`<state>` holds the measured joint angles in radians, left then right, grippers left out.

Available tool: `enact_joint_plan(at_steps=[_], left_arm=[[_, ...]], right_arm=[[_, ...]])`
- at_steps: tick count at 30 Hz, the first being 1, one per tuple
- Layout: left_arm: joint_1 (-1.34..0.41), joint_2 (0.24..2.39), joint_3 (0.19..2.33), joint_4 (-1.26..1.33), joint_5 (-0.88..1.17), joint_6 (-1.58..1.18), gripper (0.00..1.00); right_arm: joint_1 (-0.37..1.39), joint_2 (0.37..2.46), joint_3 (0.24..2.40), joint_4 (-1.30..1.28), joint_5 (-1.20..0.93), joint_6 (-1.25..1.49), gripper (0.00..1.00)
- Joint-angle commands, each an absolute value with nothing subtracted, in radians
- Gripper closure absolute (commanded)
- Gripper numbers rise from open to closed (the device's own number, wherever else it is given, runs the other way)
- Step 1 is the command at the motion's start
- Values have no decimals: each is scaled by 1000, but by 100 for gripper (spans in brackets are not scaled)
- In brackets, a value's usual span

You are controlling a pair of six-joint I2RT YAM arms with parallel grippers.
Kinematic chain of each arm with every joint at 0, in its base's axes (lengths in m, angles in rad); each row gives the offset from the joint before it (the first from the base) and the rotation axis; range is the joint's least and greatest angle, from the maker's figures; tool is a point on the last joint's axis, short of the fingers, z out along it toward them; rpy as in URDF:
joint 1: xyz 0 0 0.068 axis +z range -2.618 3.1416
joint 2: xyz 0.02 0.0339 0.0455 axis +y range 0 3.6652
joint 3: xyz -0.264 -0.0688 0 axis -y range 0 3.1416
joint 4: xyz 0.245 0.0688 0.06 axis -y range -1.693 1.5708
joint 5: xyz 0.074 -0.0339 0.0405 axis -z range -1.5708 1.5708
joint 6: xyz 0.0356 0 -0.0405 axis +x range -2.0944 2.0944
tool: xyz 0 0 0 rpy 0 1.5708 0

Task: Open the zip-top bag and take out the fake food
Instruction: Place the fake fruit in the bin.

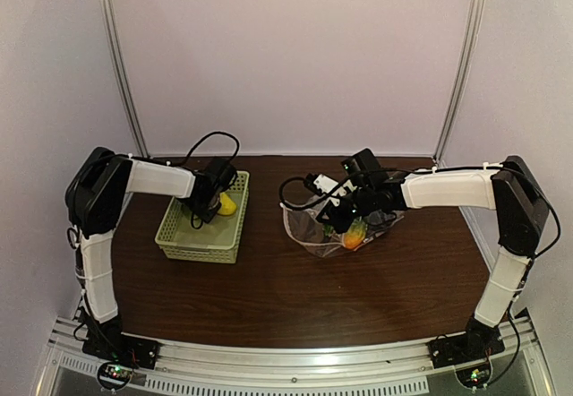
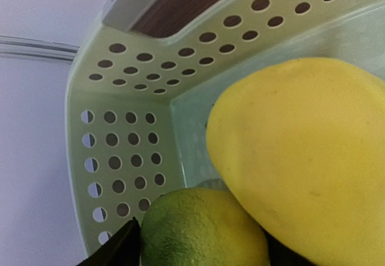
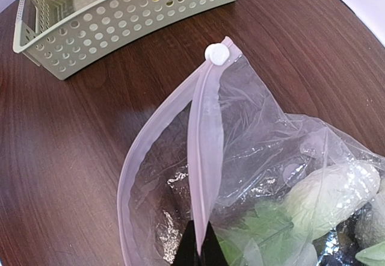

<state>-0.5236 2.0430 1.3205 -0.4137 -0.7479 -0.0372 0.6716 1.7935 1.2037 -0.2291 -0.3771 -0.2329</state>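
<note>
The zip-top bag lies on the table with its mouth gaping. My right gripper is shut on the bag's pale zip strip, below the white slider. Green fake food and a pale lumpy piece show through the plastic, and an orange piece shows in the top view. My left gripper is down inside the green basket. Its fingers flank a green lime with a thin gap. The lime leans against a big yellow piece.
The pale green lattice basket stands at the left of the dark wooden table, about a hand's width from the bag. Black cables loop above both wrists. The table's side edges run close to both arms.
</note>
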Motion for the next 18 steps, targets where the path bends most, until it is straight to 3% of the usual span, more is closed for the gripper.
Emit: enact_joint_plan(at_steps=[1, 9, 18], left_arm=[[-518, 2073, 1370, -380, -776, -21, 30], [-520, 2028, 1365, -420, -746, -54, 27], [-589, 1832, 1305, -409, -683, -56, 27]], right_arm=[[664, 1763, 1194, -248, -379, -233, 100], [664, 1758, 1194, -248, -386, -233, 100], [664, 1717, 1193, -251, -373, -241, 100]])
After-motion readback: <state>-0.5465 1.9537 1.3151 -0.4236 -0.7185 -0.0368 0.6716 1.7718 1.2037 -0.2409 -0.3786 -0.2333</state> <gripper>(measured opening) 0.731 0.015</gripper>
